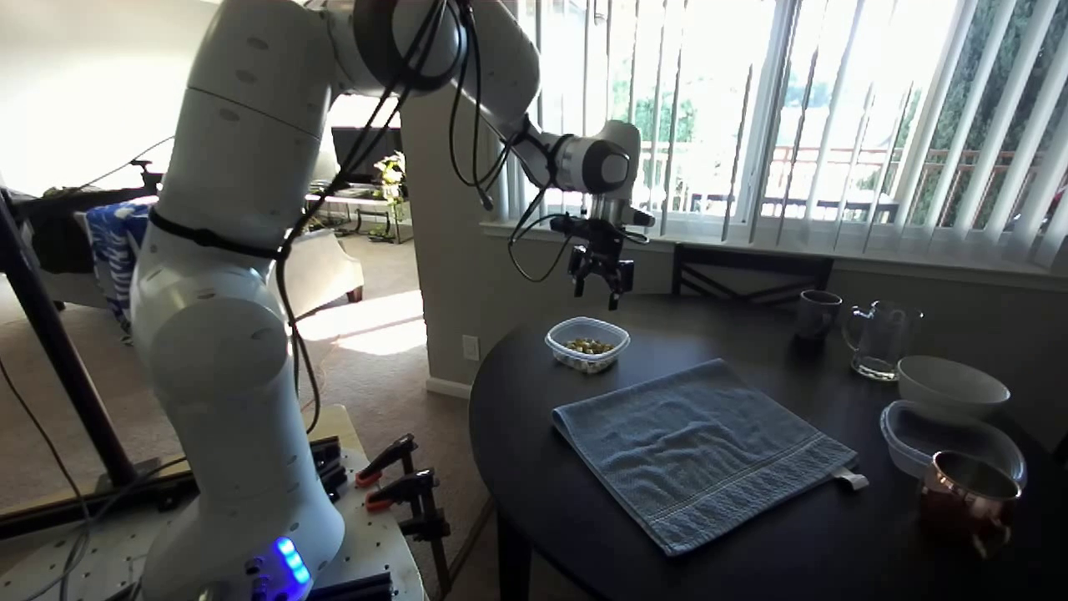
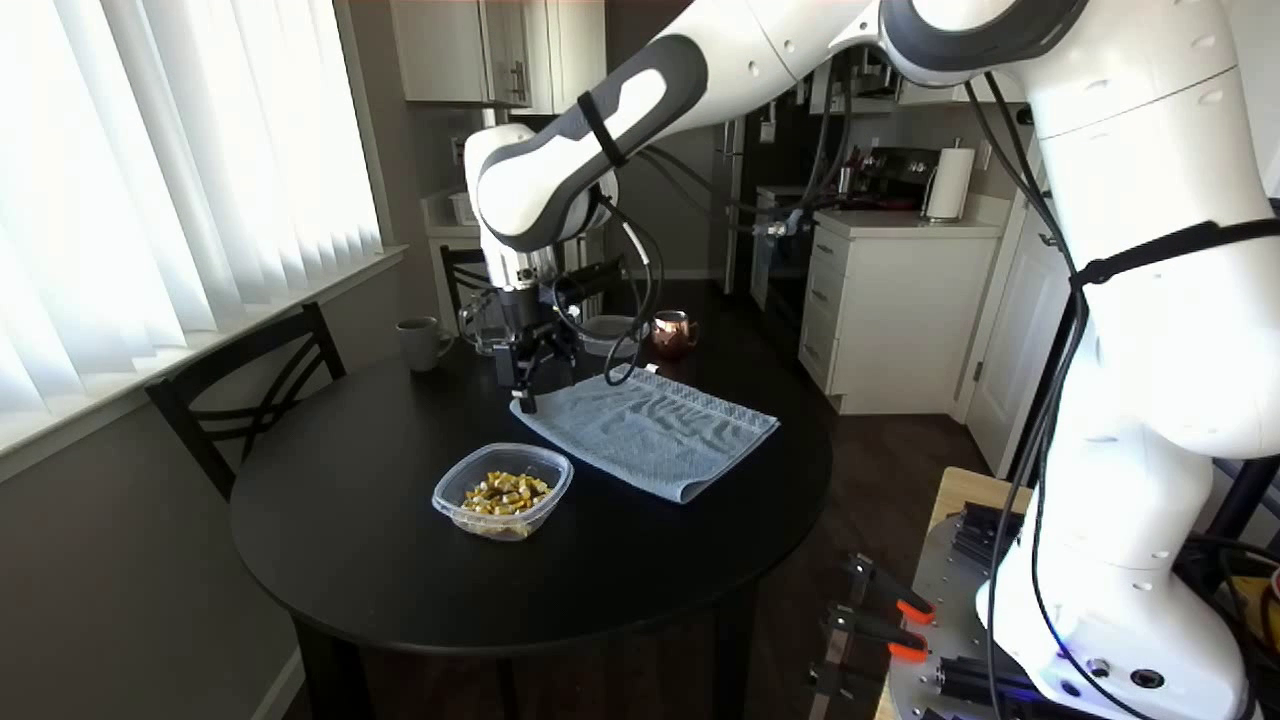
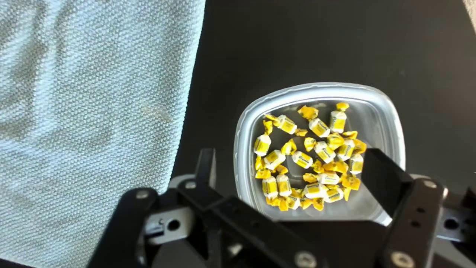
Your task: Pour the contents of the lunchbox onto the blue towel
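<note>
The lunchbox (image 1: 584,364) is a squarish translucent plastic container standing upright on the dark table; it shows in an exterior view (image 2: 500,526) and in the wrist view (image 3: 316,91). Its contents (image 3: 302,160) are several yellow-and-white wrapped candies, also visible in both exterior views (image 1: 588,345) (image 2: 506,492). The blue towel (image 1: 701,442) lies flat and slightly wrinkled beside it, at the left in the wrist view (image 3: 93,111), and in an exterior view (image 2: 650,430). My gripper (image 1: 596,294) is open and empty above the table, pointing down; in the wrist view its fingers (image 3: 292,163) are wide apart over the lunchbox.
Beyond the towel stand a grey mug (image 1: 816,315), a glass mug (image 1: 884,342), a white bowl (image 1: 951,386), another translucent container (image 1: 905,438) and a copper mug (image 1: 968,505). A dark chair (image 2: 255,375) stands at the table's edge by the window.
</note>
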`<state>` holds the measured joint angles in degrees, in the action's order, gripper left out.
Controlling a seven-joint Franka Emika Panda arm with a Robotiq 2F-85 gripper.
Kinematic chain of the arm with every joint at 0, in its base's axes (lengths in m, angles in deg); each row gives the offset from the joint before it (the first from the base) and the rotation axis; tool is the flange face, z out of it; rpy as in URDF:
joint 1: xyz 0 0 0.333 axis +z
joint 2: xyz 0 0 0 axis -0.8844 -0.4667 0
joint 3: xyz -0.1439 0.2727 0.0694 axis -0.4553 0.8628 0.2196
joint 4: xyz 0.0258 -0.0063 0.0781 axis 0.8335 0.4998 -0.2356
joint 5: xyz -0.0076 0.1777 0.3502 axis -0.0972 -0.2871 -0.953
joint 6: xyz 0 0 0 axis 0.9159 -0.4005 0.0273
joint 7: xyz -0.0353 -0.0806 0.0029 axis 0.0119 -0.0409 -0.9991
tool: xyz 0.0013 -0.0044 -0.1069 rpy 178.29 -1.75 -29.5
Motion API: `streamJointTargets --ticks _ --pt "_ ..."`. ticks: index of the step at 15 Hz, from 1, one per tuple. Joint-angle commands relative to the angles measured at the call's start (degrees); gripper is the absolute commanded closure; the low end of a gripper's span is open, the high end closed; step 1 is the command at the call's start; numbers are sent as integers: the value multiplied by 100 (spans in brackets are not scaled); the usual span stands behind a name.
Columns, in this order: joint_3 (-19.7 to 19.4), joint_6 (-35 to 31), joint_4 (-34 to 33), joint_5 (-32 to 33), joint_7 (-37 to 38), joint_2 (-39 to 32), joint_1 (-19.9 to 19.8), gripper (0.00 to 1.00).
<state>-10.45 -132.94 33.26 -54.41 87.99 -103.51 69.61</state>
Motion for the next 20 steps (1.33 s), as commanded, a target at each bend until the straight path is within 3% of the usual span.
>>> streamJointTargets --ticks 1,9,15,20 --pt "-7 22 -35 6 7 -109 -13 0" --pt "-19 -116 -130 4 106 -294 18 0" --pt "-158 -1218 -915 -41 131 -1340 -106 0" --pt "-225 -1076 -1690 -67 94 -2098 -192 0"
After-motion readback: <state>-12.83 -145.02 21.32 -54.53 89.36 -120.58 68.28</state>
